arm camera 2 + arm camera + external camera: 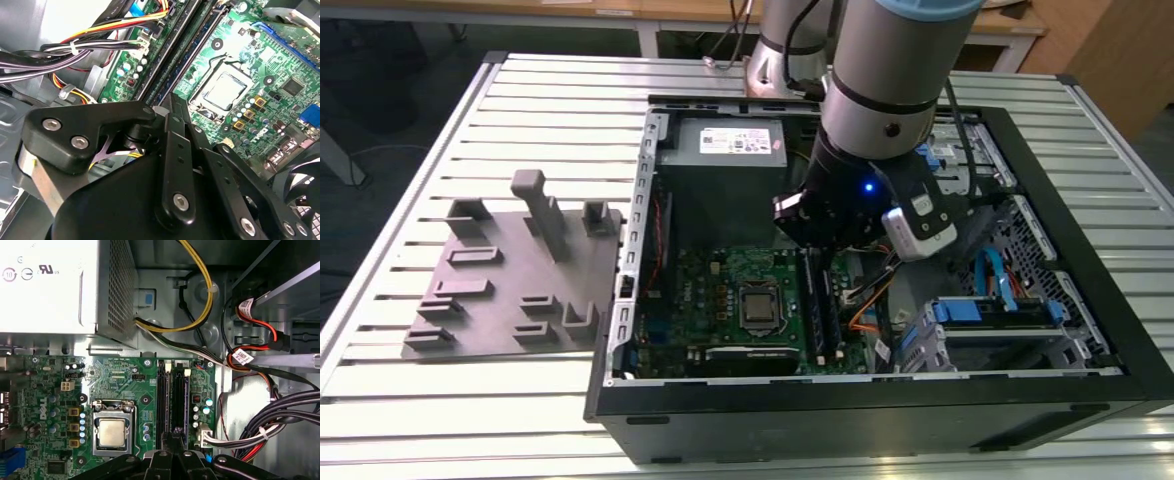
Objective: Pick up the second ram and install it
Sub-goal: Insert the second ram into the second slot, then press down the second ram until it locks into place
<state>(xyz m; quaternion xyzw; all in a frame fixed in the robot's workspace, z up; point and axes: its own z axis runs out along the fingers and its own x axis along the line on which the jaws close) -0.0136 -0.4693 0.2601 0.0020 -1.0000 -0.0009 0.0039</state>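
The second ram (179, 402) stands on edge in a memory slot on the green motherboard (120, 390), beside another slot and next to the silver processor (112, 433). The gripper (175, 437) is right above one end of the stick; in both wrist views its jaws look pressed close together there, though whether they pinch the stick cannot be told. In the exterior view the arm (887, 90) reaches down into an open computer case (1047, 165) lying on a slatted bench (520, 90). A grey tray (507, 290) with upright pegs sits beside the case, on the exterior view's left.
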